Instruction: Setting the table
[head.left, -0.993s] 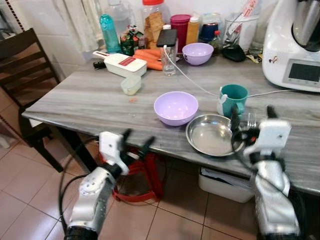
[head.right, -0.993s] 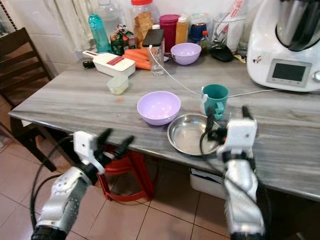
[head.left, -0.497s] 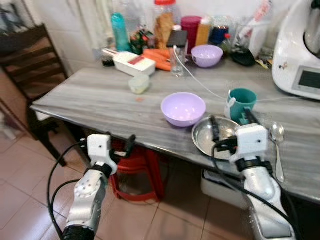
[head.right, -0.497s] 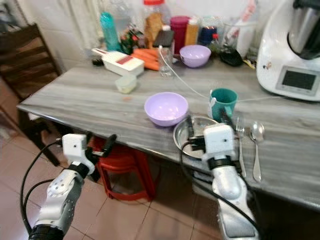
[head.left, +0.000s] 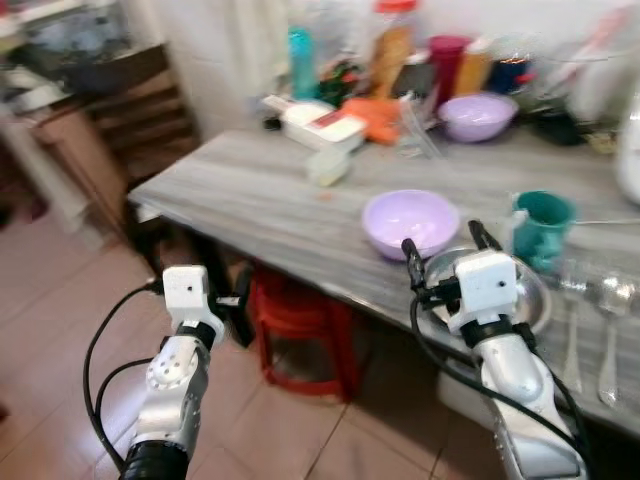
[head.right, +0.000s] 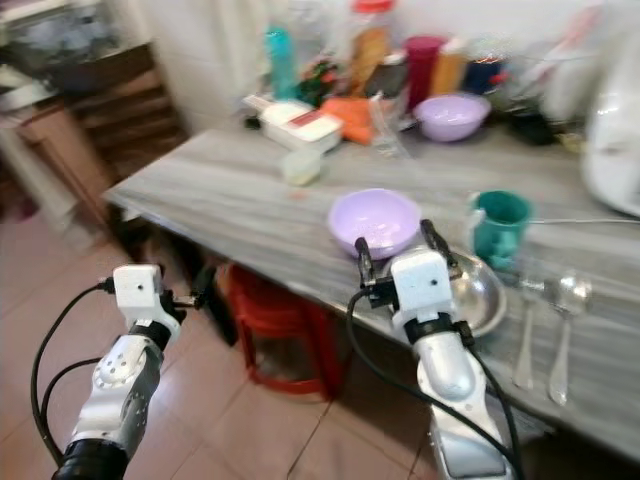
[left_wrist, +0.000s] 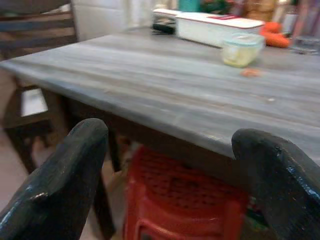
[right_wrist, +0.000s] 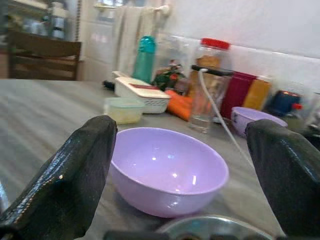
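Grey worktop (head.left: 250, 190) carries a lilac bowl (head.left: 410, 220) beside a steel plate (head.right: 478, 300); right end effector (head.left: 445, 245) gapes wide before them, left end effector (head.left: 238, 300) wide below the edge.

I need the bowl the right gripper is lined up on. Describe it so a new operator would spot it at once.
Start at the grey wood-grain table and go to its near edge, ahead of the open right gripper. The purple bowl sits there beside a steel dish, with a teal mug just behind. A second purple bowl stands far back among the bottles; this one is the near one, standing alone.
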